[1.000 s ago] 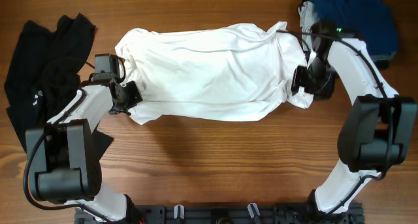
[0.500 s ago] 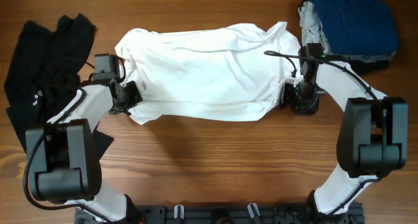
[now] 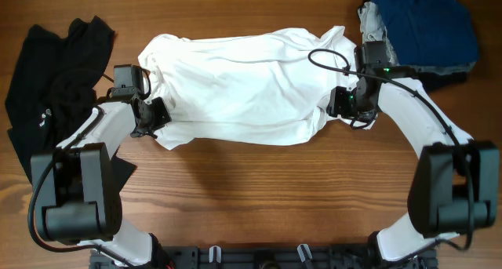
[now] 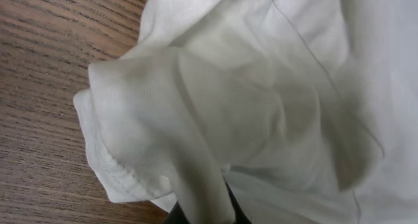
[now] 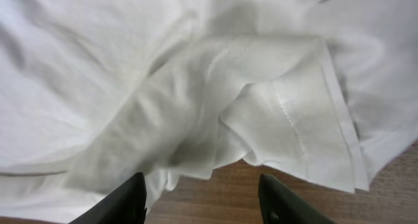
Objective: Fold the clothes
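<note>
My right gripper (image 5: pixel 206 201) stands partly open. Its two black fingers (image 5: pixel 130 199) are apart with nothing between them, low over the right end of the white shirt (image 3: pixel 243 89). There a stitched hem lies folded back on itself just ahead of the fingertips.

My left gripper (image 3: pixel 149 112) is at the shirt's left edge, closed on a bunched ridge of its cloth. In the left wrist view that cloth drapes over the fingers and hides nearly all of them.

The shirt lies spread crosswise and wrinkled on the wooden table (image 3: pixel 259 190), between my two arms. Left of the shirt a black garment (image 3: pixel 55 73) lies crumpled. Beyond the shirt's right end sits a blue garment (image 3: pixel 427 22), with a grey cloth (image 3: pixel 369 18) between it and the shirt's far right corner.
</note>
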Robot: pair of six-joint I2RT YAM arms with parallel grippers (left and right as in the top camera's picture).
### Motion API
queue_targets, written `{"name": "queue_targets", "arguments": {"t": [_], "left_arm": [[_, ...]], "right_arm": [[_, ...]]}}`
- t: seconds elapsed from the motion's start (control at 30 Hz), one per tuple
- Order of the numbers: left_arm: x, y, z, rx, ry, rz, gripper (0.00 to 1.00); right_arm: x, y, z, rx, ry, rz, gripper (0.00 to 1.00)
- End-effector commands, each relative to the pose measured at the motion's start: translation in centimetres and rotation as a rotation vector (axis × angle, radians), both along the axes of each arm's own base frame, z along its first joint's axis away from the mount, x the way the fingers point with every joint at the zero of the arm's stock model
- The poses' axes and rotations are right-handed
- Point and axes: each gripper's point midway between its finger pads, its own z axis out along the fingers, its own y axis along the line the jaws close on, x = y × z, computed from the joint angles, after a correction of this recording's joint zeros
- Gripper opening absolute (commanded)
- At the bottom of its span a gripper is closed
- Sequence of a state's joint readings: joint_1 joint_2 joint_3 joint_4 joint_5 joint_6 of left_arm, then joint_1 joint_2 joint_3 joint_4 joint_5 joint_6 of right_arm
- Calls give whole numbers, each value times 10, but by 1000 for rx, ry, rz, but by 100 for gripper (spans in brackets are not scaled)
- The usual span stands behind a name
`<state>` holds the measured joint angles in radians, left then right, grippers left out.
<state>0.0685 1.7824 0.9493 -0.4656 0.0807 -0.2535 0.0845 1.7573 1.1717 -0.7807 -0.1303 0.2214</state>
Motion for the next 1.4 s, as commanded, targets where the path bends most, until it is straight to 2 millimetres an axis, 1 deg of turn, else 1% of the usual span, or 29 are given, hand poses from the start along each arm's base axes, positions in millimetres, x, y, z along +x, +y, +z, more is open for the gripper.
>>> {"name": "queue_targets", "arguments": {"t": [0.0,0.2,0.4,0.53,0.63,0.7,0.8,0.93,1.0,1.2,1.37], "left_arm": [[-46,-12,-43,-48,183,0,4],[-43,-12,-42,-48,173,0,4],[-43,-12,-42,-48,173,0,4],[-43,-12,-42,-48,173,0,4],[-43,-12,-42,-47,173,0,4],[-43,-12,-42,-47,173,0,4],[-43,-12,-42,-47,173,0,4],[-43,-12,-42,-47,172,0,4],[-43,-12,-42,-47,172,0,4],[-43,-11,-43,-40,173,1,4],[-43,-10,-43,-37,173,2,4]], "right_arm": [[1,0,15,-10,-48,18,55],[5,2,11,-14,-58,52,55],[13,16,6,-3,-83,100,55],[5,21,-6,-10,-37,139,55],[0,16,-15,-41,-11,137,56],[1,13,-16,-58,-16,134,56],[6,12,-15,-68,-34,132,55],[17,12,-14,-71,-76,129,55],[20,13,-17,-68,-81,130,55],[15,12,-35,-69,-33,124,56],[17,13,-35,-64,-36,104,60]]}}
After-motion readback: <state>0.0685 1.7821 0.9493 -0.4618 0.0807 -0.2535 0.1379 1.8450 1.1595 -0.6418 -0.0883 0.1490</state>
